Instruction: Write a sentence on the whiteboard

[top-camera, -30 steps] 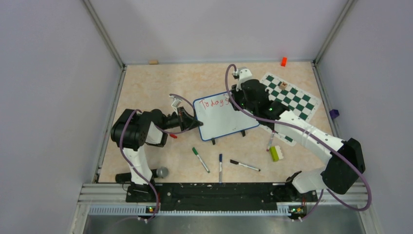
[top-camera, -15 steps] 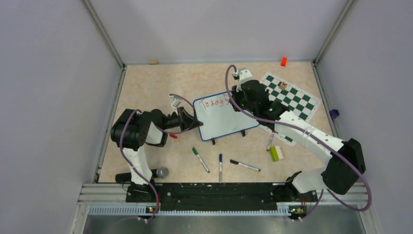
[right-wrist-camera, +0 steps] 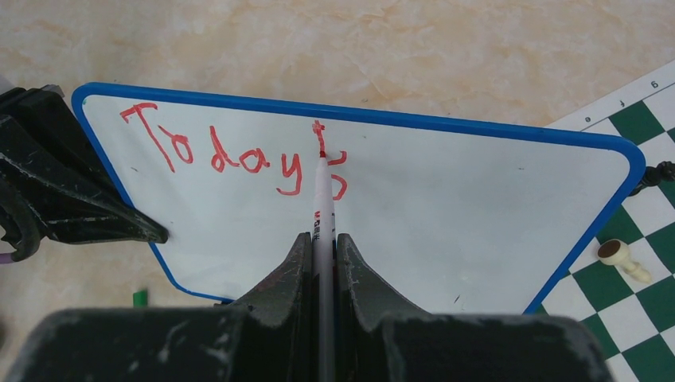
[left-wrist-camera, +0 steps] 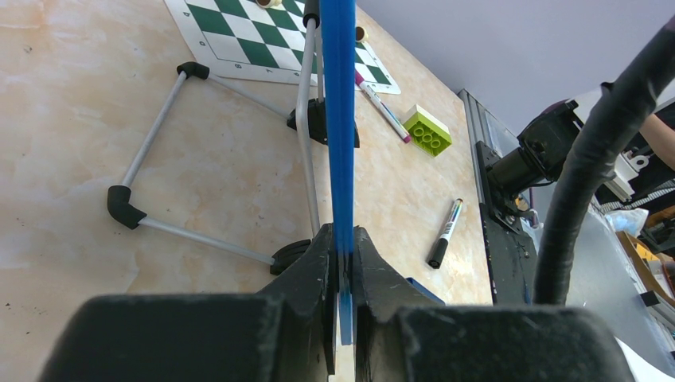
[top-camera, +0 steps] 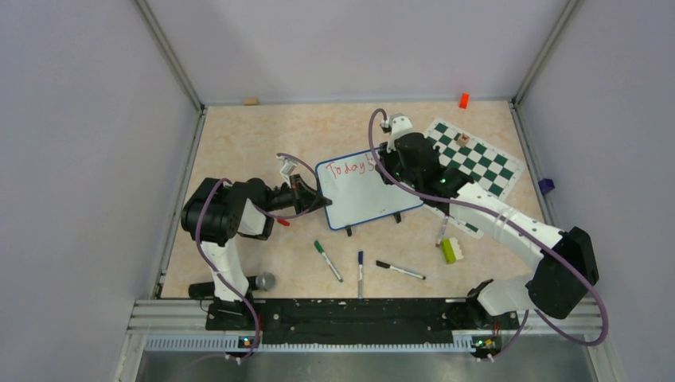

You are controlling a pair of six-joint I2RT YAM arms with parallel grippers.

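We see the left gripper [left-wrist-camera: 342, 243] clamped at 9 o'clock on the board [top-camera: 368, 200] — the right gripper [right-wrist-camera: 321, 245] pinches a marker [right-wrist-camera: 321, 203], tip touching the writing [right-wrist-camera: 215, 159].

I count one whiteboard [top-camera: 368, 199], one chess mat [top-camera: 485, 163] and one green brick [top-camera: 450, 251]. Four pens lie loose on the near side of the counter [top-camera: 263, 143]: a green-capped marker [top-camera: 326, 260], a blue marker [top-camera: 360, 274], a black marker [top-camera: 400, 270] and a magenta-tipped marker [left-wrist-camera: 384, 109]. With the red marker [right-wrist-camera: 321, 215], that makes five.
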